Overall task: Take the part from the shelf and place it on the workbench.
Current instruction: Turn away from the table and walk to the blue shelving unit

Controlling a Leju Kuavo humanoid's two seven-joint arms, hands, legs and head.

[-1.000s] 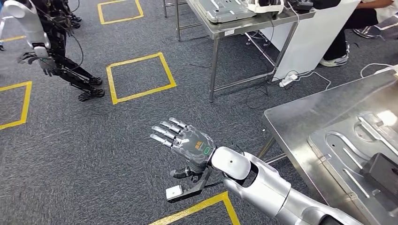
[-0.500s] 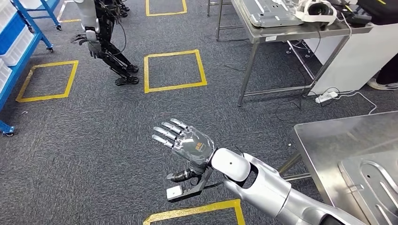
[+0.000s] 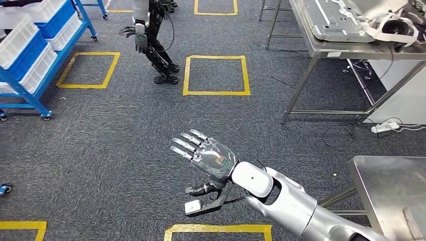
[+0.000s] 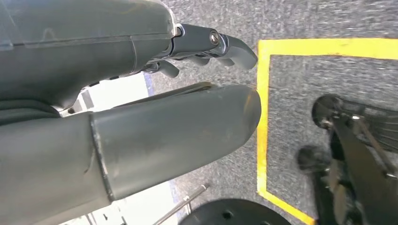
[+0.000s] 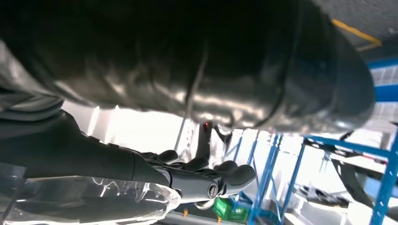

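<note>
While I stand on the grey carpet (image 3: 100,150), my right robot hand (image 3: 207,159) reaches out in front of me at the end of its silver arm, back upward, fingers (image 3: 186,145) spread and straight, with nothing in them. My left robot hand (image 4: 155,126) hangs above the floor beside a yellow tape line (image 4: 262,117); its thumb and fingers lie loosely apart and hold nothing.

The blue shelf (image 3: 30,95) stands far off to my upper left, well apart from the right robot hand, with a wide stretch of carpet between them. It carries white bins (image 3: 20,35), and I cannot tell from here which one holds the part, or make the part out at all.

At my lower right, a corner of the steel table (image 3: 387,181) comes in, near my right arm but not touching it. A second steel table (image 3: 351,47) stands further away at the upper right, with a grey pressed-metal sheet (image 3: 334,17) lying on top. Another robot (image 3: 150,30) stands ahead, just beside a yellow taped square (image 3: 216,75) on the floor.
</note>
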